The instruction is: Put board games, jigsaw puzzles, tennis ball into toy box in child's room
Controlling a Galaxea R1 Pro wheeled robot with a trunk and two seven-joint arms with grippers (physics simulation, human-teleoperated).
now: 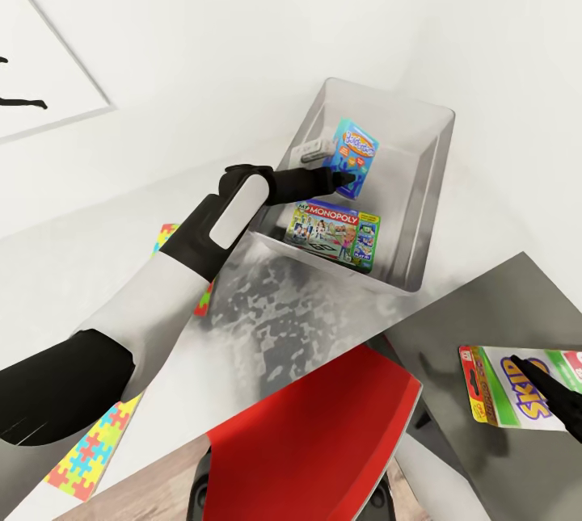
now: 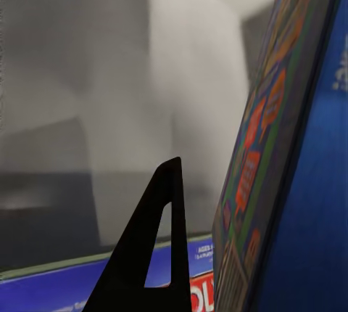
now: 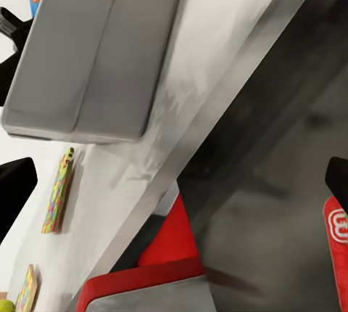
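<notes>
The toy box (image 1: pixel 420 182) stands on the table (image 1: pixel 267 319). Inside it lies the white-green board game (image 1: pixel 335 234), and the blue board game (image 1: pixel 356 145) stands on edge there. My left gripper (image 1: pixel 346 178) reaches into the box at the blue game's lower edge. One of its fingers (image 2: pixel 148 254) stands a small gap away from the blue game (image 2: pixel 290 167), so it is open. My right gripper (image 1: pixel 554 396) hangs open over the SKIP-BO game (image 1: pixel 517 400) on the lower dark wing. Two jigsaw puzzles (image 1: pixel 85 448) (image 1: pixel 166 237) lie on the table, one partly under my left arm. A sliver of the tennis ball (image 3: pixel 4 306) shows beside them.
A red chair (image 1: pixel 323 432) stands tucked under the table between my arms. A small white item (image 1: pixel 312 153) lies in the toy box by its left wall. White walls close the table's far side. The dark wing (image 1: pixel 485 311) sits lower than the tabletop.
</notes>
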